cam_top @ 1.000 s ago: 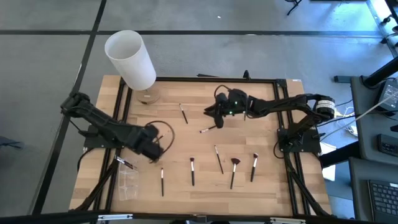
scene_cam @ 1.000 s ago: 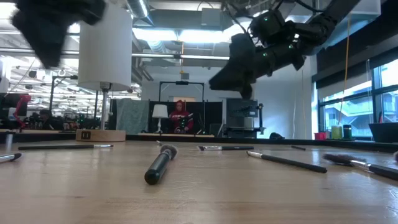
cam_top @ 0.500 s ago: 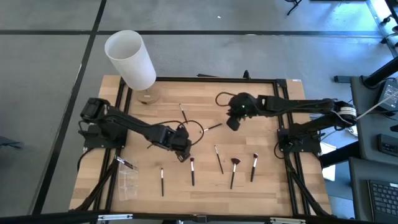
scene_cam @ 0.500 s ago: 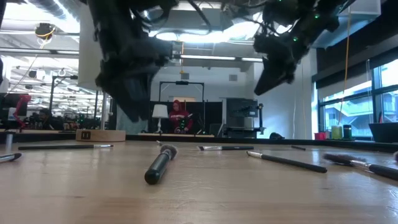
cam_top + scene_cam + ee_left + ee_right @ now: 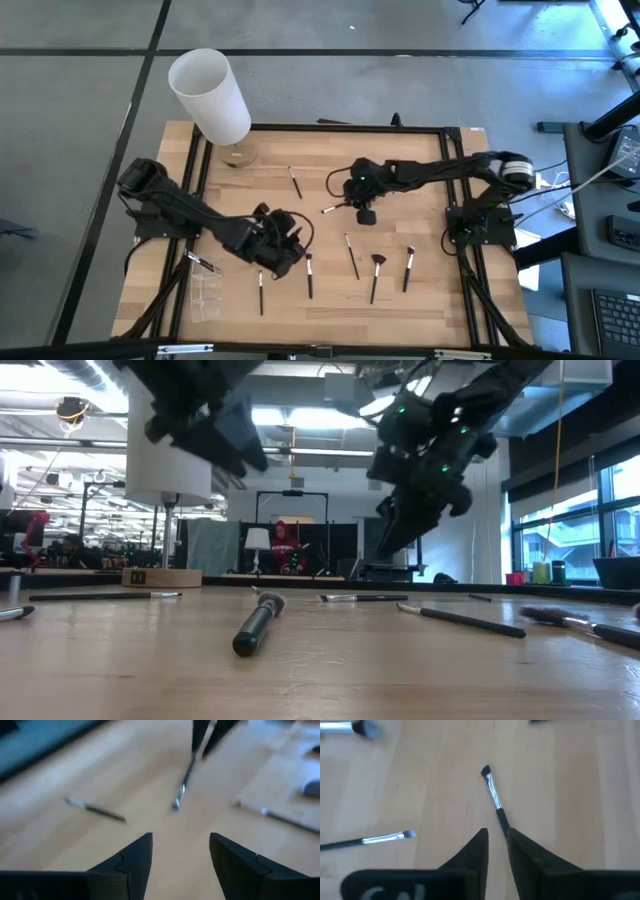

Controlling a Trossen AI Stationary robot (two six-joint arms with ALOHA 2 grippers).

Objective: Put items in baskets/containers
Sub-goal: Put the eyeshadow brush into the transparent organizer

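Both arms are shifting since a moment ago: the right pincer is now lowering, narrowly open, toward a silver-ferruled brush mid-desk. Left pincer is hovering wide over the brushes near the front edge; the right should be lowering to the brush, getting the thin handle centred between its fingers.

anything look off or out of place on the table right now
Nothing is spilled or damaged. The thin makeup brushes lie scattered at different angles on the wooden table, as expected mid-task. The clear plastic container near the front left corner looks to hold one brush already.
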